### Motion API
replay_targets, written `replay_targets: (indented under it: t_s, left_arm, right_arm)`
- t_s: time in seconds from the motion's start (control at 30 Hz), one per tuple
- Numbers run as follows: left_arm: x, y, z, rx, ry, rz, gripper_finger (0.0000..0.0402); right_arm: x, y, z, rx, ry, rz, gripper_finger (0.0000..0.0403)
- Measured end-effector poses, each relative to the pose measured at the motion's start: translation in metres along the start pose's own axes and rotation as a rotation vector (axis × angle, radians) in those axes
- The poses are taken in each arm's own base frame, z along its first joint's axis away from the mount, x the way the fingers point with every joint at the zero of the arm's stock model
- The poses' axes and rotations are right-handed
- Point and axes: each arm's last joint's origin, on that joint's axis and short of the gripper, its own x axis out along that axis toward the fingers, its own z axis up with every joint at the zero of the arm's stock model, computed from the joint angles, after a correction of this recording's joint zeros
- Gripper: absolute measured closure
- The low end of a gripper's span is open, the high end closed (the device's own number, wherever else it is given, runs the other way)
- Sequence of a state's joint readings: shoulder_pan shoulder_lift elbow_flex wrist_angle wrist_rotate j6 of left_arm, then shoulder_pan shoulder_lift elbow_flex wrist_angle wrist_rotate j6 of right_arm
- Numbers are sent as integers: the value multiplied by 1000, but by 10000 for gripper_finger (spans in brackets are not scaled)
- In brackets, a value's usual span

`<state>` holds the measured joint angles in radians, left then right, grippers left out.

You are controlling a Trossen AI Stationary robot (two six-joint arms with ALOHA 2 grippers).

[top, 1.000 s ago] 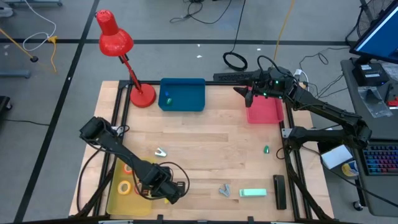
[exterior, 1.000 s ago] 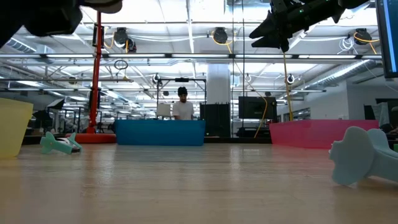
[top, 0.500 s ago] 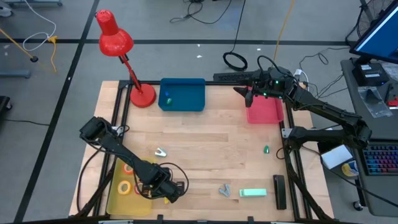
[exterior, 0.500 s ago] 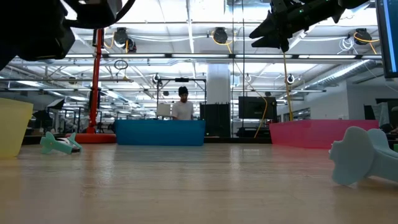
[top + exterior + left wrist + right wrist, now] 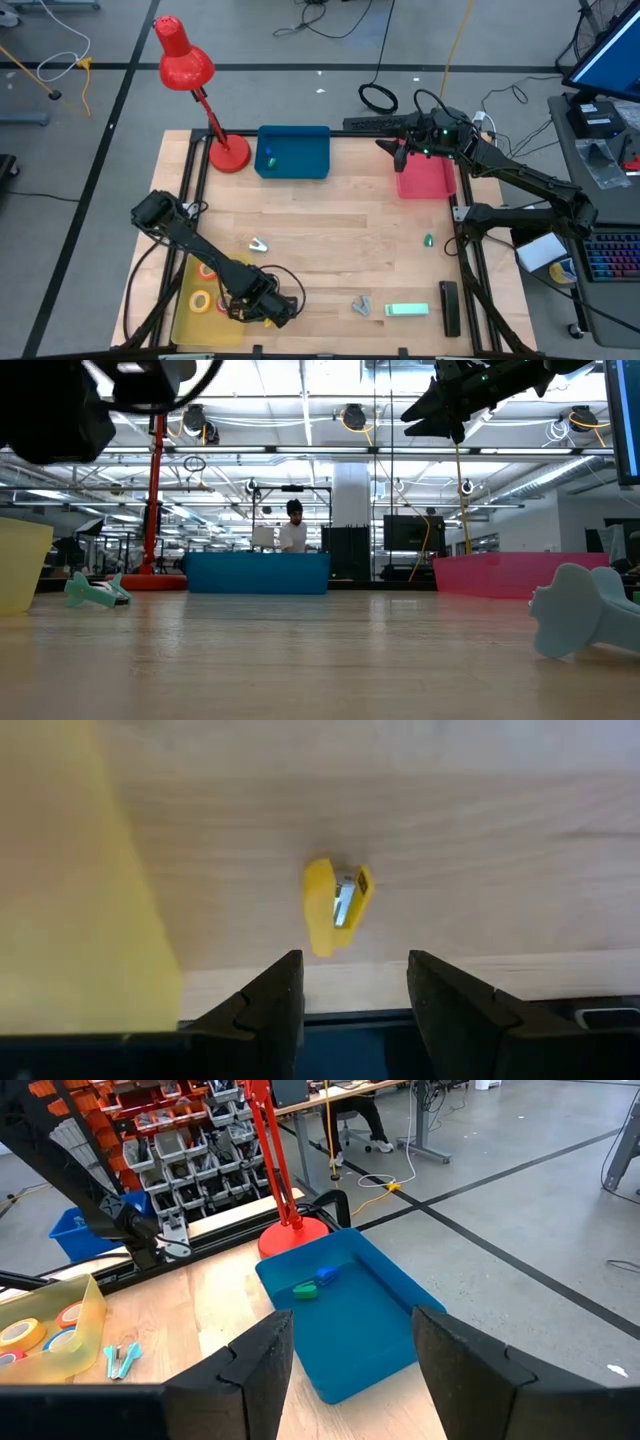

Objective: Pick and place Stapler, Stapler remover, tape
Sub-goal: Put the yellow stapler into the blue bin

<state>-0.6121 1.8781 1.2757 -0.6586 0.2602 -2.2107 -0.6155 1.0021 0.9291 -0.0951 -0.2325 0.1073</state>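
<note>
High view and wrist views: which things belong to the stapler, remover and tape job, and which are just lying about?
Job:
- yellow stapler, under the open left end effector
- tape rolls in the yellow tray
- pale green piece, apparently a stapler remover
- right end effector, waiting by the pink tray

Lying about:
- red lamp
- floor cable
- keyboard

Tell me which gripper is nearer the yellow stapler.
Left. The left gripper hovers open right over the yellow stapler beside the yellow bin; the right gripper waits across the table above the pink bin.
</note>
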Motion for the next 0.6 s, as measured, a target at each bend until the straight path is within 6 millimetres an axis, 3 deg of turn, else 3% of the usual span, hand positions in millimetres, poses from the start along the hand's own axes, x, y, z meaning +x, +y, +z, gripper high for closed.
replay_targets:
  t_s: [0.3,0.6]
  left_arm:
    - [33,-11,2,-13,74,11,220]
    - [22,-13,-2,-30,42,-9,220]
  right_arm:
    - [0,0,1,-2,-7,0,206]
    - [0,0,1,-2,-7,1,206]
